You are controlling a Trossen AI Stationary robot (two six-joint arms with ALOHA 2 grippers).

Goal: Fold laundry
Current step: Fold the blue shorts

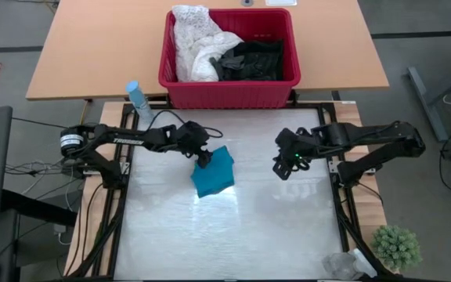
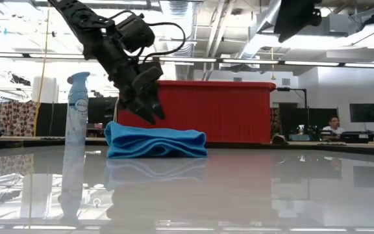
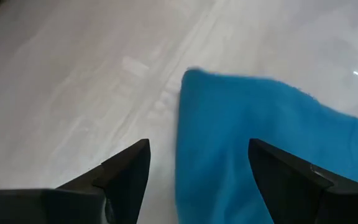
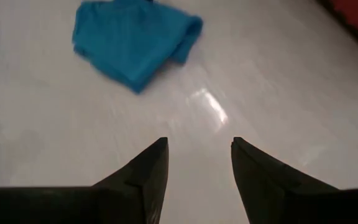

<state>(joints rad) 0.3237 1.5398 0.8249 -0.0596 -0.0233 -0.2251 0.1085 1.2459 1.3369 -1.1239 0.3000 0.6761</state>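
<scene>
Centrally placed on the white table (image 1: 233, 235): a small teal garment (image 1: 213, 173), folded into a compact, roughly square bundle, lying flat with nothing clamped on it. Judged from the neat layers seen edge-on in the low view, probably a finished fold, set down in the open middle so the work surface around it remains usable.

Directly above its far edge: the left gripper (image 2: 149, 112), fingers spread wide and holding nothing, tips just clear of the cloth. In the left wrist view, both dark fingers (image 3: 126, 168) well apart with the teal fabric showing between them; likely poised that way after release or before a last press, though impossible to settle which.

Further off, to the other side: the right gripper (image 1: 285, 166), hovering over bare table, well apart from the bundle, fingers partly open and empty. Still moving there, seemingly to leave the bundle alone.

Beyond the table's far edge: the red basket (image 1: 229, 86) on a wooden desk, holding the remaining laundry, a white lacy garment (image 1: 194, 43) beside black garments (image 1: 249, 61). Kept close, presumably for easy reach of the next piece.

At the table's left far corner: a spray bottle (image 2: 77, 110), upright. Label writing on it too small to read; no other legible text anywhere.

Near the right front corner: a small green plant (image 1: 398, 247).
</scene>
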